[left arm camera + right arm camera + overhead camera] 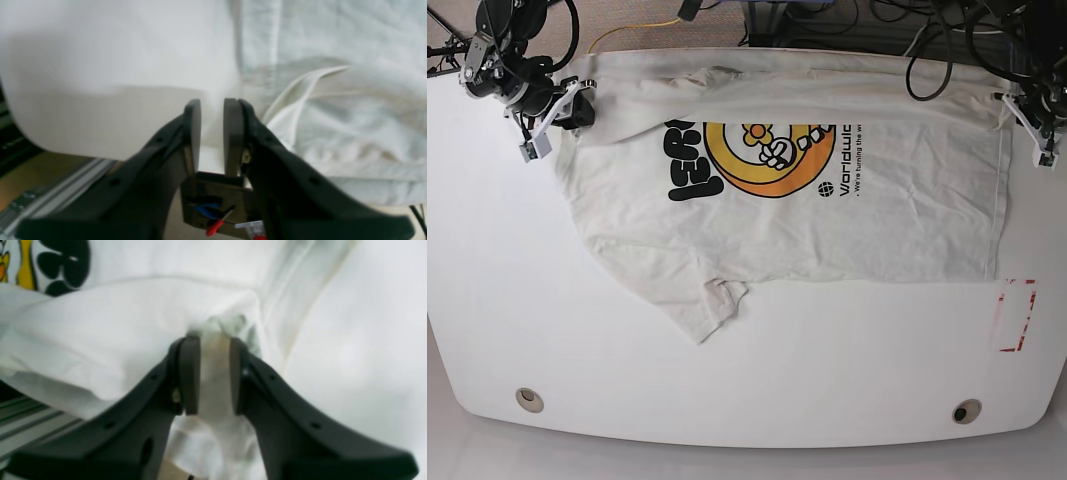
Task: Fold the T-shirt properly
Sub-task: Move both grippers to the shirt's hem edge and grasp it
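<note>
Base view, left to right. Right gripper (pixel 575 112) sits at the far-left corner of the white bench (pixel 727 400), on the shoulder end of the T-shirt (pixel 827 230). Right wrist view: its fingers (pixel 190 373) are nearly closed, pinching a bunched fold of cream cloth between the pads.

T-shirt lies spread across the far half of the bench, long axis left to right, far edge folded over toward the camera so it covers the top of the print. Black lettering (pixel 689 165) at left, orange-yellow round graphic (pixel 767 160) in the middle, small black text (pixel 852 160) right of it. One sleeve (pixel 712 305) sticks out toward the near edge, crumpled at the tip.

Red-outlined rectangle mark (pixel 1015 315) on the bench just past the shirt's near-right corner.

Left gripper (pixel 1039 135) at the far-right corner, at the hem. Left wrist view: fingers (pixel 232 133) stand a narrow gap apart, no cloth visible between them; shirt hem lies just beside and beyond the tips.
</note>
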Tool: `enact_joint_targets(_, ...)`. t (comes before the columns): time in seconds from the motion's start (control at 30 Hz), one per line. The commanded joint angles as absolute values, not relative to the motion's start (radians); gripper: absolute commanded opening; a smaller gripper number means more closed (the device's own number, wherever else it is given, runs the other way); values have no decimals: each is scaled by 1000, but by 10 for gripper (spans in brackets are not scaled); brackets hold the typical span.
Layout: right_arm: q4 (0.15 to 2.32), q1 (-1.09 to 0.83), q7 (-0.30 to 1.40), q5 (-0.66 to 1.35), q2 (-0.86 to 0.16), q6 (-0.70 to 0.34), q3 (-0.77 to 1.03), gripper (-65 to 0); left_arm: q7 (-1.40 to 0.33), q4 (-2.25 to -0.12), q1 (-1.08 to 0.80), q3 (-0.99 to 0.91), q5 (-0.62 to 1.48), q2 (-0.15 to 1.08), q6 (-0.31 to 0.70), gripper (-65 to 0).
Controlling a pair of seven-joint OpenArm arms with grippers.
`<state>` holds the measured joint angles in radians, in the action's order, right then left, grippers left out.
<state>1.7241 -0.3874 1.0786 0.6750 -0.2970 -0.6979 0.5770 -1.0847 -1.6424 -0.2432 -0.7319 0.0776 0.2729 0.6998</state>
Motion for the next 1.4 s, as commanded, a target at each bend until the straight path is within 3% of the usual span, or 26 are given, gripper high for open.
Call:
enact_joint_targets(0.0, 1785, -392, 1069, 697, -321, -698, 605, -506, -1087, -1664, -222, -736, 81, 294, 698, -546)
enact_joint_targets(0.07, 1811, -392, 1078, 713, -323, -698, 610, -506, -1116, -1678, -196, -739, 77, 300, 698, -521)
enact_joint_targets(0.23, 1840, -334, 1136, 713, -325, -698, 639, -504, -1188, -1732, -154, -740, 79, 303, 698, -344)
enact_joint_targets(0.33, 1837, -280, 1168, 713, -325, -698, 642, -498, -1188, -1774, -142, -740, 79, 302, 698, -296)
enact_joint_targets(0.4, 1836, -240, 1185, 711, -325, -698, 641, -460, -1188, -1796, -125, -736, 79, 300, 698, -300)
enact_joint_targets(0.53, 1836, -133, 1236, 671, -323, -698, 638, -281, -1190, -1817, -59, -736, 79, 297, 698, -301)
enact_joint_targets(0.6, 1834, -85, 1259, 636, -320, -698, 638, -235, -1190, -1822, -33, -739, 71, 297, 698, -313)
enact_joint_targets(0.9, 1670, 127, 1260, 530, -343, -698, 568, -228, -1187, -1821, 50, -739, 71, 306, 698, -328)
enact_joint_targets(1.37, 1242, 387, 1026, 351, -357, -698, 406, -228, -1184, -1821, 88, -742, 71, 302, 698, -331)
